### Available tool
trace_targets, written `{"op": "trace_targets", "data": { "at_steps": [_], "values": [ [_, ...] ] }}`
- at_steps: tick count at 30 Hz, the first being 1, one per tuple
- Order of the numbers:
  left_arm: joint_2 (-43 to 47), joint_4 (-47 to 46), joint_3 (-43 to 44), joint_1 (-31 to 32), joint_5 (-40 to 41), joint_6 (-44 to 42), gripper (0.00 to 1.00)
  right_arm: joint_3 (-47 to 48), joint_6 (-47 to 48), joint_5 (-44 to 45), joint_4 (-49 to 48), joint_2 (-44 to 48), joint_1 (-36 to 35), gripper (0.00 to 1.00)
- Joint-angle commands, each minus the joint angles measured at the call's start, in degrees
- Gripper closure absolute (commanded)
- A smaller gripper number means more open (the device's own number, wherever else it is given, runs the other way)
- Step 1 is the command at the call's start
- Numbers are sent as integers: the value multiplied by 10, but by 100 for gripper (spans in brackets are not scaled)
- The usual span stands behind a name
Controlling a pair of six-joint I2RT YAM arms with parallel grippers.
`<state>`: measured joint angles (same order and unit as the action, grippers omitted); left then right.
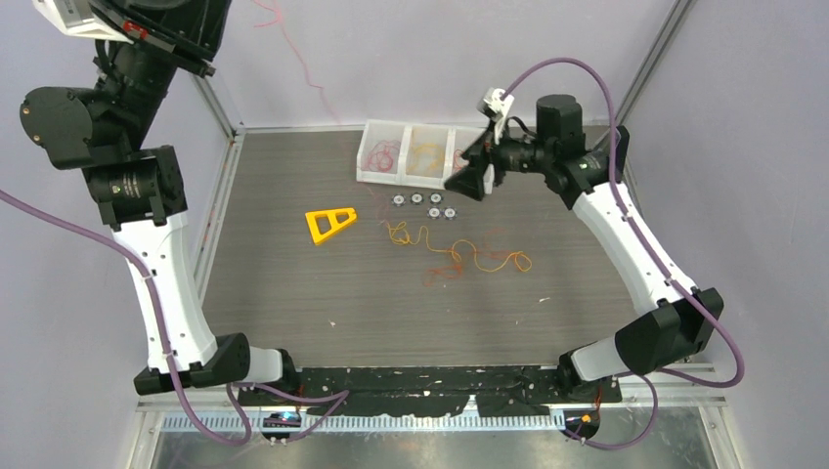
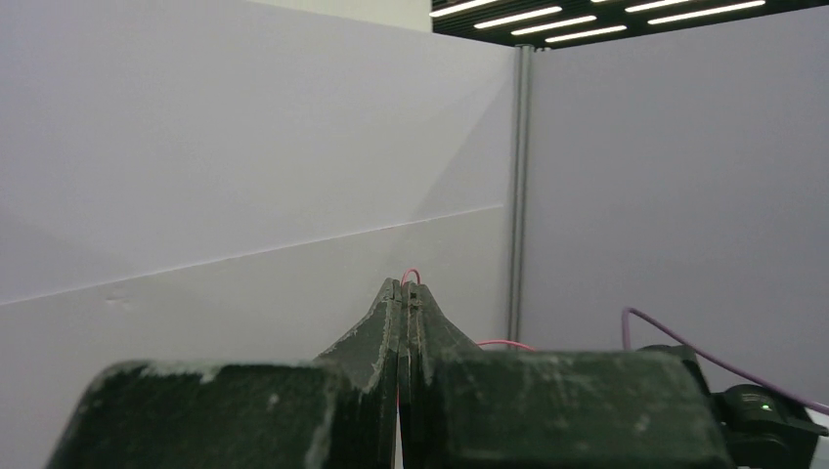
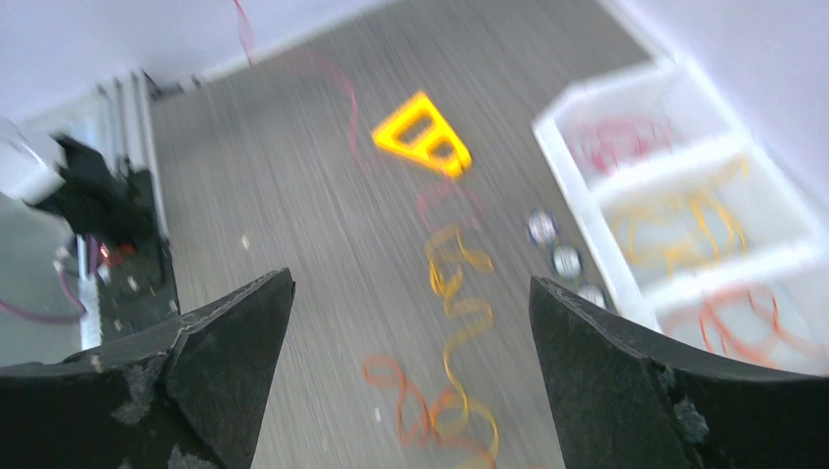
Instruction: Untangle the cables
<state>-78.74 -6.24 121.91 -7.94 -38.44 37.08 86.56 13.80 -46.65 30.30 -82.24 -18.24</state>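
My left gripper (image 2: 409, 286) is raised high against the back wall and is shut on a thin red cable (image 2: 412, 273), whose small loop pokes out above the fingertips. In the top view that red cable (image 1: 290, 41) hangs down along the back wall. A tangle of yellow and orange cables (image 1: 459, 256) lies on the table's middle. My right gripper (image 1: 472, 174) hovers open by the white tray's front right, holding nothing. The right wrist view shows the tangle (image 3: 459, 322) below and between the wide-open jaws of the right gripper (image 3: 411, 283).
The white three-part tray (image 1: 371, 176) at the back holds red, yellow and orange cables. Several small metal discs (image 1: 423, 203) lie in front of it. A yellow triangular frame (image 1: 329, 224) sits left of the tangle. Walls close the sides and back.
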Motion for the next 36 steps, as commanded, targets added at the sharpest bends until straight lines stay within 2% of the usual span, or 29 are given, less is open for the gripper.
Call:
{"op": "trace_targets", "data": {
  "at_steps": [1, 2, 5, 8, 11, 12, 15, 20, 21, 22, 24, 26, 30, 32, 34, 36],
  "values": [
    [-6, -45, -6, 48, -42, 5, 100, 15, -205, -7, -301, -23, -75, 5],
    [-10, -45, -6, 60, -44, 0, 100, 34, -212, -4, -339, -34, -85, 5],
    [-24, -43, 7, 100, -43, -6, 100, 71, -235, 1, -376, -90, -131, 5],
    [-37, -26, 24, 112, -38, -18, 100, 83, -254, -10, -418, -123, -150, 2],
    [-34, 8, 23, 109, -14, -42, 100, 58, -302, -27, -476, -130, -155, 14],
    [-31, 7, 15, 107, -9, -44, 100, 52, -309, -30, -488, -131, -161, 13],
    [-23, -4, -10, 104, -10, -39, 100, 52, -312, -19, -507, -139, -181, 2],
    [-33, -16, -4, 103, -12, -28, 100, 84, -260, 7, -461, -175, -213, 1],
    [-36, -15, -1, 103, -11, -29, 100, 85, -259, 9, -458, -185, -214, 4],
    [-38, -15, 3, 101, -8, -28, 100, 86, -256, 9, -457, -189, -215, 15],
    [-41, -9, 8, 94, 8, -28, 100, 82, -244, 10, -445, -197, -214, 26],
    [-43, -6, 13, 83, 23, -23, 100, 69, -235, 9, -443, -198, -215, 32],
    [-45, -6, 12, 59, 38, -11, 100, 67, -251, 9, -471, -211, -218, 36],
    [-45, -11, 9, 59, 36, -7, 100, 95, -258, 13, -478, -232, -224, 32],
    [-45, -10, 7, 59, 40, -6, 100, 127, -260, 22, -483, -257, -230, 31],
    [-44, -2, 9, 58, 46, -16, 100, 148, -261, 34, -487, -279, -234, 43]
  ]
}}
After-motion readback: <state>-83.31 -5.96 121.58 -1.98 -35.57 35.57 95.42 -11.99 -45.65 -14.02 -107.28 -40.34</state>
